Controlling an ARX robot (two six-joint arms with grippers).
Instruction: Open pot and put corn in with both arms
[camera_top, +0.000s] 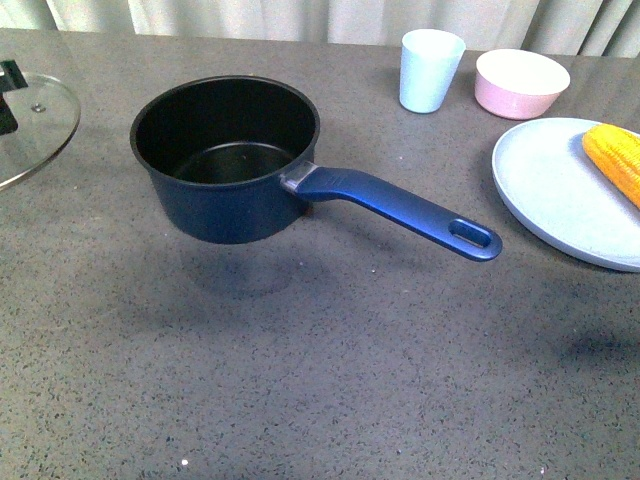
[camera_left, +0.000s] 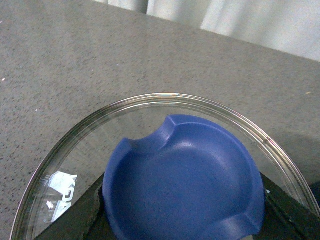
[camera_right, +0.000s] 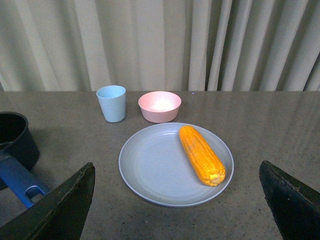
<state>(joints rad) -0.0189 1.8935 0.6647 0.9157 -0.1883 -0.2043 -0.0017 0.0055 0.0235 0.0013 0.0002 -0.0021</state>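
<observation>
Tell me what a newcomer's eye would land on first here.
The open dark blue saucepan with its long handle sits mid-table, black inside and empty. To its right, a bright yellow corn cob lies on a pale blue round plate. At the far left, the clear glass lid with a blue knob is off the saucepan.

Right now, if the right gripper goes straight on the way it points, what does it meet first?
Probably the plate, near its middle. The right gripper is open and aimed at it. The corn lies on the plate just beside that line, so it might touch first; depth is unclear.
</observation>
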